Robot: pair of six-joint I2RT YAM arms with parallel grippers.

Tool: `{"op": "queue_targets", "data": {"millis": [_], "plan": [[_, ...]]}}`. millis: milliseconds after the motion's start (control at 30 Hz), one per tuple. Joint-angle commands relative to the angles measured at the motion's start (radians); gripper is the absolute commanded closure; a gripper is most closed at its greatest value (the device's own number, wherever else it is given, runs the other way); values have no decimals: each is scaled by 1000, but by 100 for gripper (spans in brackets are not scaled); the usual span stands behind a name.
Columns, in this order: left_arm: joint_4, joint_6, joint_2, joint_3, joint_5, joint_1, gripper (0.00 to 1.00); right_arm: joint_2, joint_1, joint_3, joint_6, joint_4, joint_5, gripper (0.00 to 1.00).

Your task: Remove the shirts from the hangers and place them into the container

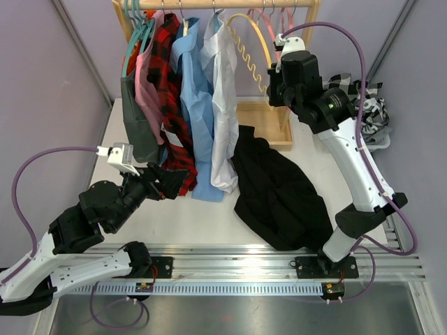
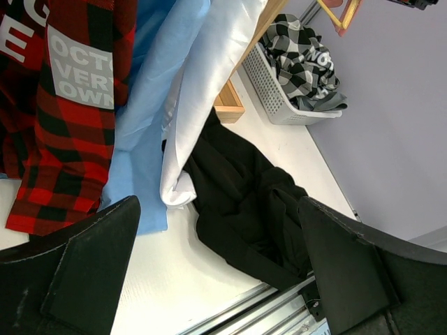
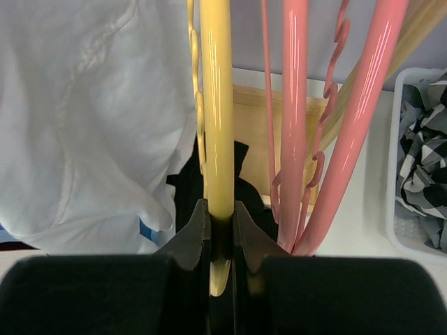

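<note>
Gripping yellow hanger [image 3: 216, 105]: right claw [image 3: 220, 209] | left claw [image 2: 216, 209] released | basket [image 2: 269, 84] holds checked shirt [image 2: 300, 56]

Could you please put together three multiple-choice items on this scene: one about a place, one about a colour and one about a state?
1. Where is the black shirt? A. on the table; B. hanging up; C. on the floor.
2. What colour is the hanger in the right gripper? A. teal; B. yellow; C. pink.
3. How do the jaws of the left gripper stand? A. open and empty; B. shut on cloth; C. shut on a tool.

Answers:
1. A: it lies crumpled on the table.
2. B: the jaws pinch a yellow bar.
3. A: the jaws stand wide apart with nothing between them.
</note>
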Motion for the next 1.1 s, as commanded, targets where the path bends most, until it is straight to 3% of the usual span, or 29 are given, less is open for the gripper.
{"op": "queue_targets", "data": {"millis": [0, 33, 67, 300, 567, 733, 900, 1067], "plan": [[36, -10, 12, -7, -23, -5, 1, -66, -4, -27, 13, 0, -62, 96], [39, -10, 15, -5, -23, -5, 1, -90, -1, -51, 1, 6, -62, 53], [38, -10, 16, -5, -22, -5, 1, -104, -1, -61, -3, 11, -62, 42], [30, -7, 22, -2, -23, -5, 1, -331, 42, -205, 20, 23, -112, 1], [3, -13, 24, -15, -29, -5, 1, -682, 139, -893, 244, 68, -5, 1], [1, -23, 36, -16, -17, -5, 1, -729, 139, -1266, 512, 89, 41, 1], [-2, -36, 50, -16, -5, -3, 1, -721, 144, -1460, 680, 241, -26, 1], [-14, -44, 39, -21, -8, -5, 1, -602, 145, -1573, 691, 434, -115, 0]]}}
